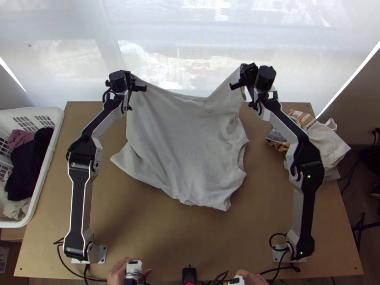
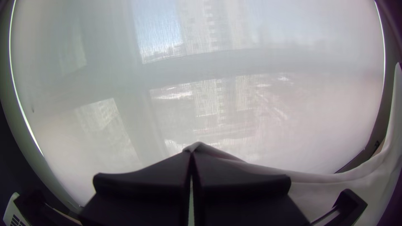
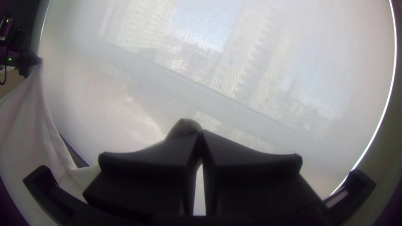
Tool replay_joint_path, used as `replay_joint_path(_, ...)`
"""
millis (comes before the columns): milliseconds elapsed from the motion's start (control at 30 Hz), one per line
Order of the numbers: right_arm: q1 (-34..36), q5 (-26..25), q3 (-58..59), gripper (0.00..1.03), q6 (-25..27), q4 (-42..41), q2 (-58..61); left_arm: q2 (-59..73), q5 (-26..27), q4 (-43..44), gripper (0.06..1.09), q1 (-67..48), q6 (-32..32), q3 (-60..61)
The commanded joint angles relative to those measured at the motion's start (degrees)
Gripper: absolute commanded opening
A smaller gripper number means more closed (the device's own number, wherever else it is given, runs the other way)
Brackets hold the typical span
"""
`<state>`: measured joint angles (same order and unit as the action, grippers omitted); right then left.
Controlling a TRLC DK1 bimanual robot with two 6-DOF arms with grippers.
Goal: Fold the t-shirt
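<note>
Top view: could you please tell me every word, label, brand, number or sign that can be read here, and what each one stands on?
Printed cloth on the right: lettering too small to quote reliably.
Pale label at the lower left edge: marks too small to read.
T-shirt: no print on its visible surface.
So there is no text I can quote.

1. High over the near edge of my worktop, the top view looks steeply down, far enough back to take in both arms.
2. My left wrist view looks out close behind the left claw, facing the pale screen.
3. My right wrist view sits equally close behind the right claw, facing that screen at a slant.
4. All three share the screen and the t-shirt's raised edge.
</note>
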<state>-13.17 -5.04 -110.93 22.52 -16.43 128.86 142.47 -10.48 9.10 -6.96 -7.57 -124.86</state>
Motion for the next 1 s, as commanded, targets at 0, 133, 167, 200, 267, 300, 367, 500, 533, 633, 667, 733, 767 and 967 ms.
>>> replay_joint_path(0,-0.5,-0.2,3.3,0.02,-2.0,-0.2,-3.0,0.9,0.1,-1.7,0.09,1.2,0.5,-1.3)
replay_joint_path(133,-0.8,-0.1,7.7,0.02,-3.1,-0.4,-6.2,0.5,1.1,-1.9,0.09,2.0,1.6,-0.6)
replay_joint_path(167,-0.9,-0.1,9.0,0.02,-3.4,-0.4,-7.1,0.3,1.1,-1.9,0.09,2.0,2.2,-0.4)
replay_joint_path(200,-1.1,-0.1,10.3,0.02,-3.6,-0.4,-8.0,-0.1,1.2,-1.9,0.09,2.0,2.7,0.0)
replay_joint_path(267,-1.6,-0.1,13.1,0.02,-3.9,-1.2,-9.7,-1.1,1.4,-1.9,0.09,1.9,4.8,0.6)
replay_joint_path(300,-1.8,-0.1,14.4,0.02,-4.4,-1.9,-10.6,-1.6,1.5,-2.1,0.09,1.7,6.1,0.8)
replay_joint_path(367,-2.2,-0.2,16.4,0.02,-4.7,-2.1,-11.9,-3.1,1.6,-4.8,0.09,1.3,9.1,0.9)
replay_joint_path(500,-2.7,-0.1,18.4,0.02,-5.2,-2.1,-13.3,-8.3,2.9,-8.4,0.09,0.7,12.4,5.0)
replay_joint_path(533,-2.8,-0.2,18.6,0.02,-5.3,-2.1,-13.5,-9.3,3.0,-8.4,0.09,0.7,12.4,6.2)
replay_joint_path(633,-2.8,-0.2,18.9,0.02,-6.5,-2.2,-13.8,-12.7,3.1,-7.9,0.09,0.8,12.7,10.3)
replay_joint_path(667,-2.8,-0.2,19.1,0.02,-6.8,-2.2,-14.1,-13.5,3.1,-7.9,0.09,0.7,12.8,11.6)
replay_joint_path(733,-2.9,-0.4,19.6,0.02,-7.4,-2.2,-14.6,-15.8,3.1,-7.0,0.09,0.7,12.8,14.9)
replay_joint_path(767,-2.9,-0.4,20.0,0.02,-7.6,-2.2,-15.0,-16.8,3.2,-5.9,0.09,0.6,12.6,16.7)
replay_joint_path(967,-2.8,-0.3,23.7,0.02,-8.5,-2.2,-17.9,-19.7,3.4,-4.6,0.09,0.9,11.8,21.0)
